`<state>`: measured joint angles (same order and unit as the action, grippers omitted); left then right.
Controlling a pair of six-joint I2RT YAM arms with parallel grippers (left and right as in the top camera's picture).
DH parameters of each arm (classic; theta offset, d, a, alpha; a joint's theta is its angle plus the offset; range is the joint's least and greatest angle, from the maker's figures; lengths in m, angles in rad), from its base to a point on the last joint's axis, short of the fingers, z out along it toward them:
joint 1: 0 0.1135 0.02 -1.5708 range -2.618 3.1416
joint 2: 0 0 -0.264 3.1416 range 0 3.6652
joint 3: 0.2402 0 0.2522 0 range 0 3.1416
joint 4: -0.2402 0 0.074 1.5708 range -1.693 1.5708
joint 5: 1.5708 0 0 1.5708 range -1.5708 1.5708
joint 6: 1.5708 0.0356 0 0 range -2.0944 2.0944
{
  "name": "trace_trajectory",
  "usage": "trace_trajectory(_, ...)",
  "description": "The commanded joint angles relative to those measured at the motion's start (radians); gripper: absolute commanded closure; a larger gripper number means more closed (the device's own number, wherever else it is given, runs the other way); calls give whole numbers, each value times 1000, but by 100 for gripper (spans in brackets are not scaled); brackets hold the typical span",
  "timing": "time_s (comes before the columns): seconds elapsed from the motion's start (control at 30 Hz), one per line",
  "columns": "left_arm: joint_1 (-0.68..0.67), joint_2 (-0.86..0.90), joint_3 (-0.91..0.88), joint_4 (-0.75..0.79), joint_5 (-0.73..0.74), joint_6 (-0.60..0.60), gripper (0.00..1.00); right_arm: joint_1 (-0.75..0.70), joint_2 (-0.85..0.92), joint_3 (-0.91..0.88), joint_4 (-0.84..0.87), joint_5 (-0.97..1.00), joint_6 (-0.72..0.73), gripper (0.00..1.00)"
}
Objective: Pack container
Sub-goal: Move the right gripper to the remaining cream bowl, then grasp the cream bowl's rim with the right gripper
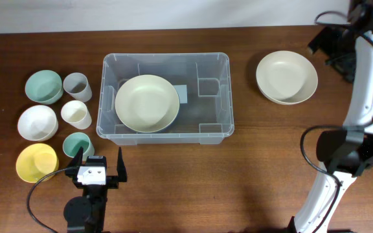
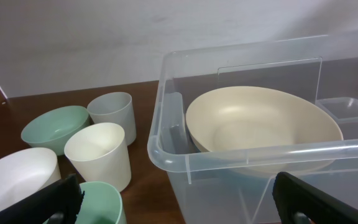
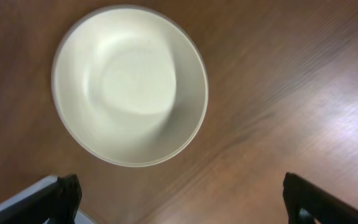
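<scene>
Three bowls and three cups sat unpacked by the left edge, beside the open, empty left tool. The container, centred nearer the far edge, held one dish. A second dish lay toward the far right corner under the open right tool.

overhead: you look straight down on whole table, from far. left wrist: you sit low at near side, facing container wall and cups, close up. right wrist: you look down on bowl, close. overhead shares container and cups with left wrist, bowl with right wrist.
</scene>
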<state>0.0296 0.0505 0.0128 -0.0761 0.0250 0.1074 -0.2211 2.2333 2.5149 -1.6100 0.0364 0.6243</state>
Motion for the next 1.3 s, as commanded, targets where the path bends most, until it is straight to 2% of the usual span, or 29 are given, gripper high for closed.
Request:
trace_trajectory(0.0,6,0,-4,-4,-6,-9,0,-21,21,-158,74,-91,2,1)
trace_trajectory(0.27,6,0,-4,-4,-6,-9,0,-48,21,-451,311,-198,1,1)
trace_trajectory(0.53,6,0,-4,-4,-6,-9,0,-47,25,-608,446,-199,-6,1)
trace_trajectory(0.8,6,0,-4,-4,-6,-9,0,-47,34,-681,531,-210,-6,1)
trace_trajectory(1.27,6,0,-4,-5,-6,-10,0,-47,82,-687,572,-205,-6,1)
